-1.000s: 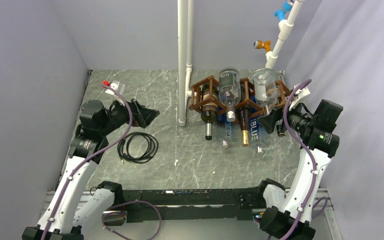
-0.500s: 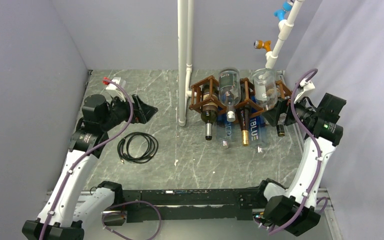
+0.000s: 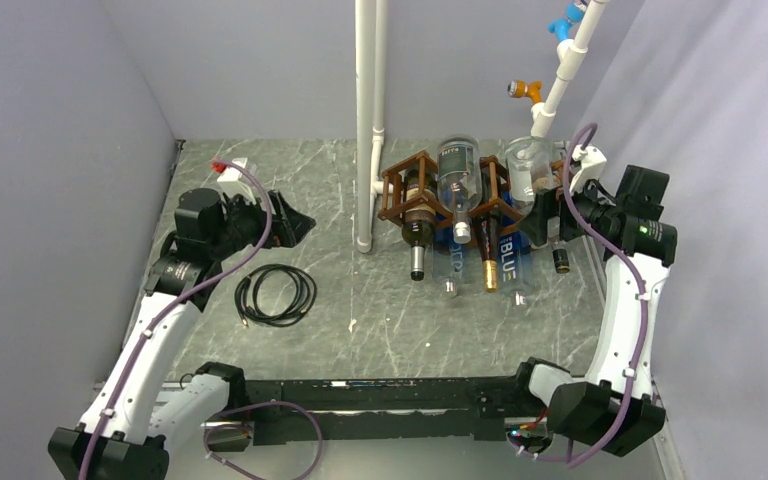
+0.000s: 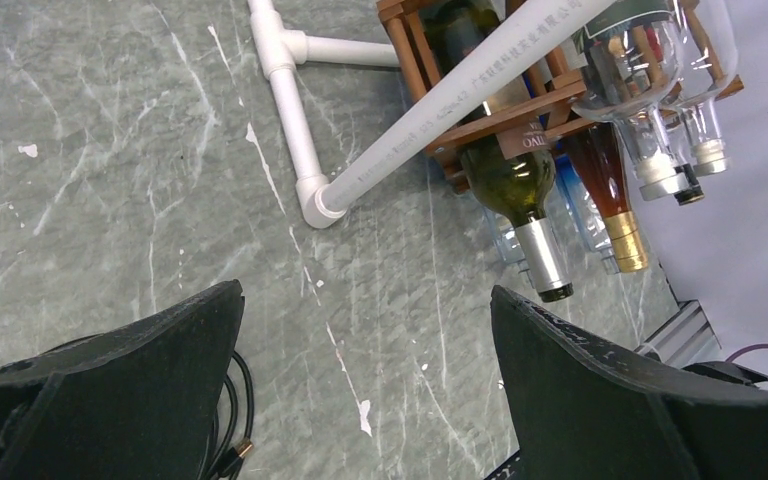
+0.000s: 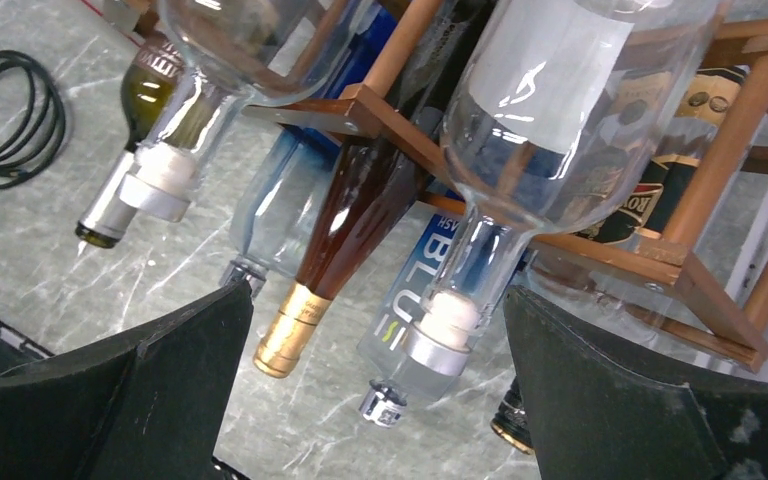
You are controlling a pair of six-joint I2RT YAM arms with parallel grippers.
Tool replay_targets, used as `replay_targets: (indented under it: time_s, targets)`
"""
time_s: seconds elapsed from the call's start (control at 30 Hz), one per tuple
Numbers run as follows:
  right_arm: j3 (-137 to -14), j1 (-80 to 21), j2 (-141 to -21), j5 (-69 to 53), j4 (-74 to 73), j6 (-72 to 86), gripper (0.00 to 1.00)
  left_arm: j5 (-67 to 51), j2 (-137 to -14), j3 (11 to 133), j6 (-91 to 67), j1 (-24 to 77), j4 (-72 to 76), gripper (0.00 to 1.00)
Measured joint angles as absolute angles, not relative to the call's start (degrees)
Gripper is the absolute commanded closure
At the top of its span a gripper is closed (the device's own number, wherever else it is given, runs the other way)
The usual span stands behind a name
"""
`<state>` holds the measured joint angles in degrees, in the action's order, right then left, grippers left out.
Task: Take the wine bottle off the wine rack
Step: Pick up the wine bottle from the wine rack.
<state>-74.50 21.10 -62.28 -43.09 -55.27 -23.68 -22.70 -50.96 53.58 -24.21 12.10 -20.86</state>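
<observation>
**Both arms hover open-handed as bottles lie in the rack**

Seen from above, the wine rack (image 3: 392, 190) stands on the grey marbled table (image 3: 380, 320) at about 1 o'clock from the table's centre, just to the 3 o'clock side of a white plastic pipe (image 3: 368, 120). Its brown wooden cells hold several bottles, necks pointing toward the arms. A green bottle with a silver capsule (image 3: 418, 235) lies in the cell nearest the pipe. An amber bottle with a gold capsule (image 3: 488, 262) lies further toward 3 o'clock. Two clear bottles (image 3: 457, 175) rest on top.

The right gripper (image 3: 548, 218) hangs at the rack's 3 o'clock end with its fingers spread wide and nothing between them. Its wrist camera looks straight at the bottle necks. It also shows a clear bottle lettered in blue (image 5: 430, 270) lying under the rack.

The left gripper (image 3: 300, 222) hovers well apart from the rack, at about 9 o'clock of it, its fingers likewise wide apart and empty. A coiled black cable (image 3: 275, 293) lies on the table at about 6 o'clock of that gripper.
</observation>
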Motion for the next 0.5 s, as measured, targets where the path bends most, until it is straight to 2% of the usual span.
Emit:
replay_targets:
  time_s: [0.23,0.5]
  targets:
    - [-76.7,18.1,-65.2,-37.8,-55.3,-23.6,0.0,-22.6,-52.3,52.1,-24.5,12.1,-20.0,0.01]
    - [-81.7,12.8,-68.5,-39.6,-55.8,-22.3,0.01,-22.9,-52.4,51.7,-25.4,12.1,-19.1,0.01]
